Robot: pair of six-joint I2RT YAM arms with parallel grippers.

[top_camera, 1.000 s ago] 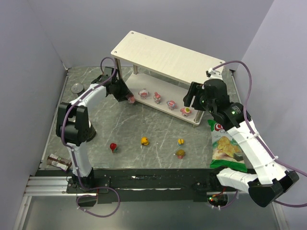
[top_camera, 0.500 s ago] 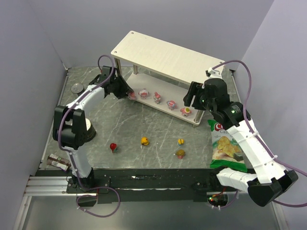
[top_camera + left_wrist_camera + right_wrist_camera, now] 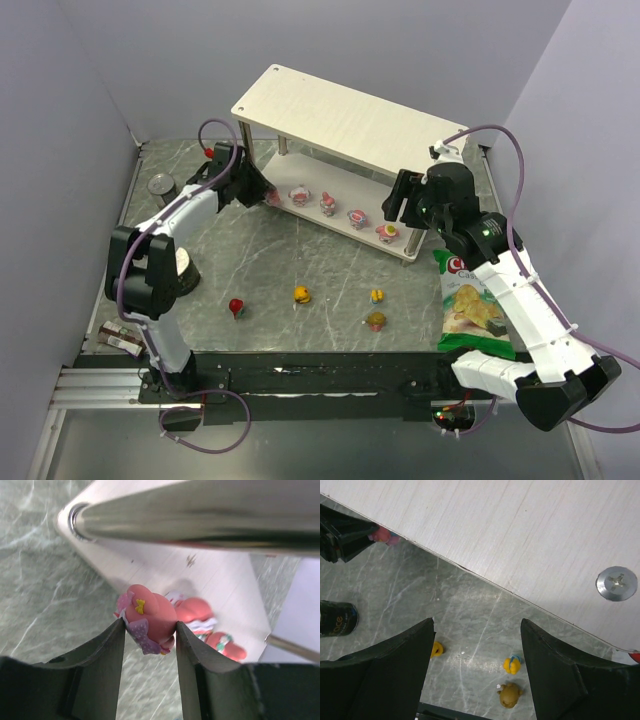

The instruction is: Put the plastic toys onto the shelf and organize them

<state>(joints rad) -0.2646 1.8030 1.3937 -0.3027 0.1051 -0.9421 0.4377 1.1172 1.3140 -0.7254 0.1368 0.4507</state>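
Reaching farther in over the past second, the left gripper, clenched on a pink toy, brings it to the left end of the shelf, at its lower board, apparently to extend the row of pink-and-white figurines there. The right gripper hangs released at the opposite end, clear of the placement. Four loose toys wait on the bench.

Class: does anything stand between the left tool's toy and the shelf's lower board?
Nothing visible does. The pink toy in the left tool is at the bare end of the lower board; a silver post stands close.
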